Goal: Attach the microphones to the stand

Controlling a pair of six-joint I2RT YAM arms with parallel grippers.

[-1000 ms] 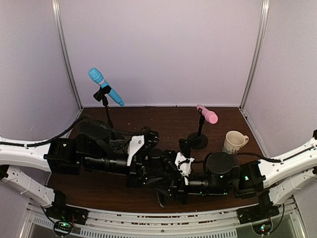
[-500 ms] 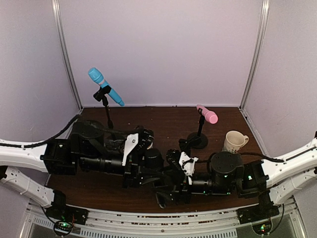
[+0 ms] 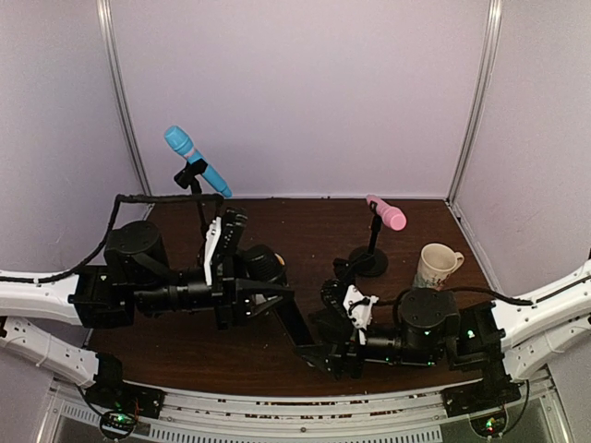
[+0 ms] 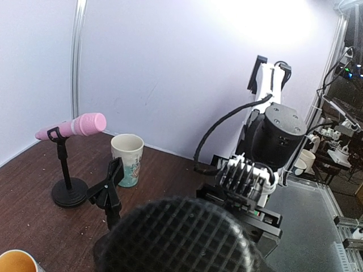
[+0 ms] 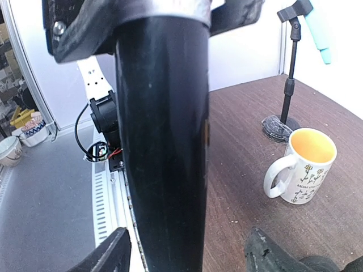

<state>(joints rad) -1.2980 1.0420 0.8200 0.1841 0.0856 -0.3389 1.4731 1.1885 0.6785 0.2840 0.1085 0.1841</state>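
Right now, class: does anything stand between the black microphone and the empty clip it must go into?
Nothing visible does. From the left wrist view, the empty clip stands just past the black microphone; the mug and pink microphone sit farther back.

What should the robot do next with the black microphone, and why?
Probably draw the right gripper back: its jaws stand open around the black microphone, which the left gripper grips. That frees it to go to the empty clip.
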